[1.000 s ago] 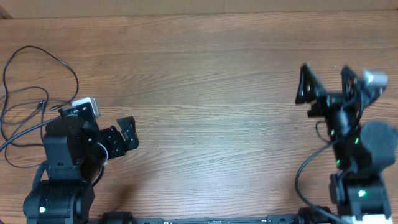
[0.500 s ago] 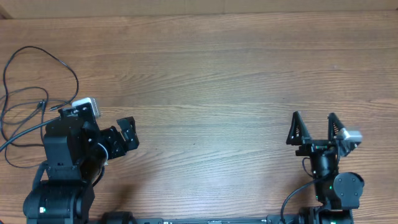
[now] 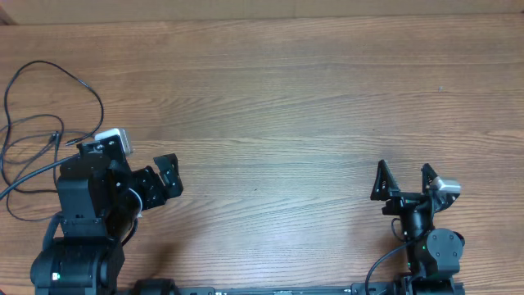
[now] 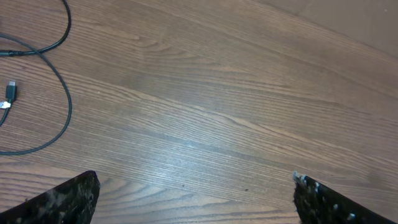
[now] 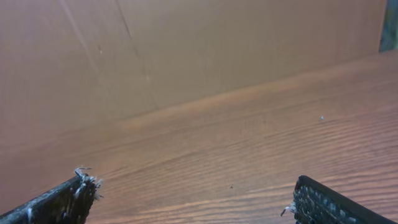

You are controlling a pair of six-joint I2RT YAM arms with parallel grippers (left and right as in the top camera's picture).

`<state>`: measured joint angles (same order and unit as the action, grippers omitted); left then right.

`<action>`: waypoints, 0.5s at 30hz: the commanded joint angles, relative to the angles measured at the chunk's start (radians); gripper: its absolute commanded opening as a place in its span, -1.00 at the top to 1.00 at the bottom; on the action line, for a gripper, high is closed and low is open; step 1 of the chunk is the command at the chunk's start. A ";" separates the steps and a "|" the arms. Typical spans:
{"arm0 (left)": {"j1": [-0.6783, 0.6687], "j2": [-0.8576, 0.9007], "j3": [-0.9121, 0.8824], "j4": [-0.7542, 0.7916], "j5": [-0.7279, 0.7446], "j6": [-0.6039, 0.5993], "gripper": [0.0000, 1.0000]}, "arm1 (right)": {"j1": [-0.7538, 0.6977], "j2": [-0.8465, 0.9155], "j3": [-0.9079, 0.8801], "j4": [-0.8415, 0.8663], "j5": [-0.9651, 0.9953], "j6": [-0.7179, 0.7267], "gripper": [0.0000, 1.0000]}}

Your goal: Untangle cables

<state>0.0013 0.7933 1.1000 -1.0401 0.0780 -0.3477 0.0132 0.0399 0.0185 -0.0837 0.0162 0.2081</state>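
Step in hand: judged as the reach-in, no grasp made yet; cables (image 3: 37,123) lie loosely looped at the far left edge of the tabletop (image 3: 270,98), partly cut off by the frame; nothing is touching them.

Left gripper (image 3: 169,174) sits high above the table on the left side, pointing right, away from the loops; left wrist view shows it spread wide with bare wood between the fingers, holding nothing; one curve of cable and a small plug end (image 4: 10,93) show at that view's left edge, well off the gripper line.

Right gripper (image 3: 403,175) is on the opposite side, well apart from the cables; it is also spread wide and empty; the right wrist view shows wood grain and the plain back wall.

Next move, as a judgement: the left gripper is nearer, so it needs to swing left and come down over a single strand; the cord is thin and flat on the wood, so the fingertips must go right down to the surface and pinch one strand without catching the crossing one; the right gripper would have to cross the tabletop to hold a second strand.

Counts: two grippers; one plug end clearly seen; at least two crossing cable strands, exact cable count not readable.
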 commanded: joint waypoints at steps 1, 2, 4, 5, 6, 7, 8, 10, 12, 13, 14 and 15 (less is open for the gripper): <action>-0.005 -0.002 0.000 0.003 -0.007 -0.008 -0.99 | 0.000 -0.038 -0.011 0.002 0.017 -0.006 -1.00; -0.005 -0.002 0.000 0.003 -0.007 -0.008 -0.99 | 0.000 -0.038 -0.011 0.000 0.005 -0.006 -1.00; -0.005 -0.002 0.000 0.003 -0.007 -0.008 -0.99 | 0.000 -0.038 -0.011 0.002 -0.002 -0.002 -1.00; -0.005 -0.002 0.000 0.003 -0.007 -0.008 -0.99 | 0.000 -0.038 -0.011 0.002 -0.002 -0.002 -1.00; -0.005 -0.002 0.000 0.003 -0.007 -0.008 -0.99 | 0.000 -0.037 -0.011 0.002 -0.002 -0.002 -1.00; -0.005 -0.002 0.000 0.003 -0.007 -0.008 -0.99 | 0.000 -0.037 -0.011 0.001 -0.002 -0.002 -1.00; -0.005 -0.002 0.000 0.003 -0.007 -0.008 -0.99 | 0.000 -0.037 -0.011 0.001 -0.002 -0.002 -1.00; -0.005 -0.002 0.000 0.003 -0.007 -0.008 -0.98 | 0.000 -0.037 -0.011 0.001 -0.002 -0.002 -1.00; -0.005 -0.002 0.000 0.003 -0.007 -0.008 -0.99 | 0.000 -0.037 -0.011 0.001 -0.002 -0.002 -1.00; -0.005 -0.002 0.000 0.003 -0.007 -0.008 -0.99 | 0.000 -0.037 -0.011 0.001 -0.002 -0.002 -1.00; -0.005 -0.002 0.000 0.003 -0.007 -0.008 -0.99 | 0.000 -0.037 -0.011 0.001 -0.002 -0.002 -1.00; -0.005 -0.002 0.000 0.003 -0.007 -0.008 -0.99 | 0.000 -0.037 -0.011 0.001 -0.002 -0.002 -1.00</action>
<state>0.0013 0.7933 1.1000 -1.0401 0.0780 -0.3477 0.0132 0.0135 0.0185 -0.0834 0.0147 0.2085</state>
